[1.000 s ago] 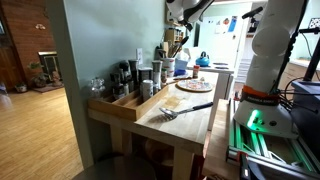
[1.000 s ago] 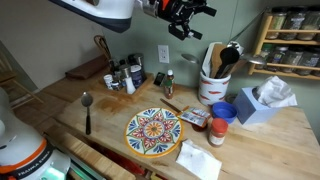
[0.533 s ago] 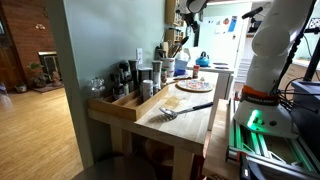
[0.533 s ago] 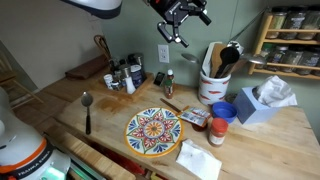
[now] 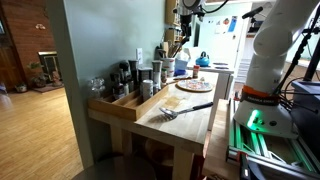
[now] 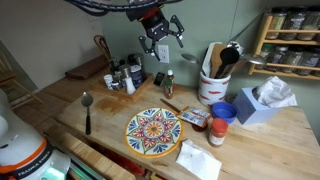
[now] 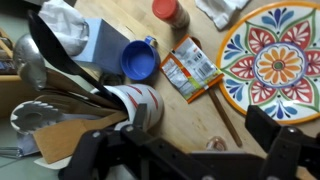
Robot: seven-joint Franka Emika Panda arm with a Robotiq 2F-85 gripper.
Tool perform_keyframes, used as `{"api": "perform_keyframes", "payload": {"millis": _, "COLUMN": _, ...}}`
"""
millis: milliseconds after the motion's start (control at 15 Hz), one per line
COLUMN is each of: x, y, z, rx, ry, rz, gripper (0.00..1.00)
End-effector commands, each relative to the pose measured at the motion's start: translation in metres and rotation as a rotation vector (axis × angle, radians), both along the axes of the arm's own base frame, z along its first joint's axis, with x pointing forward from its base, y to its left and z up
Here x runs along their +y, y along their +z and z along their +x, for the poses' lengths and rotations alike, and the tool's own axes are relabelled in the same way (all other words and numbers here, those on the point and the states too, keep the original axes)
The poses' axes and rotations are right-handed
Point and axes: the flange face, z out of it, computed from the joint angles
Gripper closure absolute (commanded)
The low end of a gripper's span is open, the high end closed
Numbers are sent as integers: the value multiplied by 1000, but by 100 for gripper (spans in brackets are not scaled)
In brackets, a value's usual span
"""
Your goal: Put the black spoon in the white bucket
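The black spoon (image 6: pixel 87 118) lies on the wooden table near its left end, handle toward the front edge; it also shows in an exterior view (image 5: pixel 198 106). The white bucket (image 6: pixel 210 90) with red stripes stands right of centre and holds several utensils; it also sits at the left of the wrist view (image 7: pixel 142 104). My gripper (image 6: pixel 160 47) hangs high above the table, between the bottles and the bucket, well away from the spoon. In the wrist view its fingers (image 7: pixel 190 152) are spread wide with nothing between them.
A patterned round plate (image 6: pixel 153 131) lies mid-table with a brown stick (image 6: pixel 172 103) beside it. A blue cup (image 6: pixel 224 111), tissue box (image 6: pixel 258 103), red-lidded jar (image 6: pixel 216 132), snack packet (image 6: pixel 195 117) and napkin (image 6: pixel 197 160) crowd the right. Bottles (image 6: pixel 125 75) stand by the wall.
My gripper has moved left and downward, from near the top of the view toward the space above the bottles. Nothing on the table has moved.
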Motion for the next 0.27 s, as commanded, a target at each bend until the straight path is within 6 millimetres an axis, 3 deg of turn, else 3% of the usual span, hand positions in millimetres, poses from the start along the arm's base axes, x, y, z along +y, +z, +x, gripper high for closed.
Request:
{"api": "perform_keyframes", "payload": {"millis": 0, "x": 4, "y": 1, "z": -3, "rx": -25, "ry": -13, "rz": 41, "gripper": 0}}
{"api": "perform_keyframes", "payload": {"millis": 200, "x": 7, "y": 7, "z": -13, "rx": -63, "ry": -26, "rz": 88, "gripper": 0}}
